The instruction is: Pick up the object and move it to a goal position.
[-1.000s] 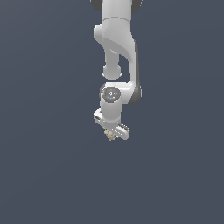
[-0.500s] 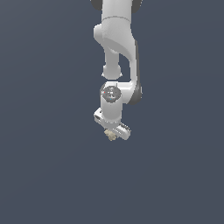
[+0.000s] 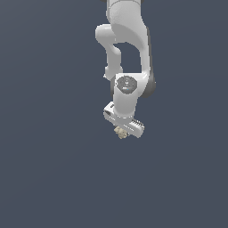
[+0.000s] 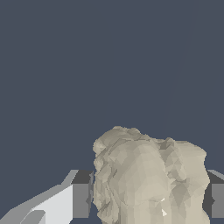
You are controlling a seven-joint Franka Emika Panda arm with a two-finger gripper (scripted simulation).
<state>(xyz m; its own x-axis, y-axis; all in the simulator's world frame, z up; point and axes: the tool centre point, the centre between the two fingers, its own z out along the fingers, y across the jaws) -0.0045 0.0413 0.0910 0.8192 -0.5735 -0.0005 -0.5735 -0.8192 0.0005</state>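
The object [image 3: 120,132] is a small lumpy beige clump, and it hangs just under the white hand of the arm in the exterior view. My gripper [image 3: 122,132] is shut on it, held above the dark grey ground. In the wrist view the object [image 4: 151,175] fills the space between the two fingers [image 4: 81,194], which press on its two sides. Only part of the clump shows below the hand in the exterior view. No goal marker shows in either view.
The white arm [image 3: 127,40] comes down from the top edge of the exterior view. Around it lies only flat dark grey-blue ground [image 3: 49,169].
The hand with the object has shifted slightly toward the exterior view's right and a touch higher. The grip on the clump is unchanged.
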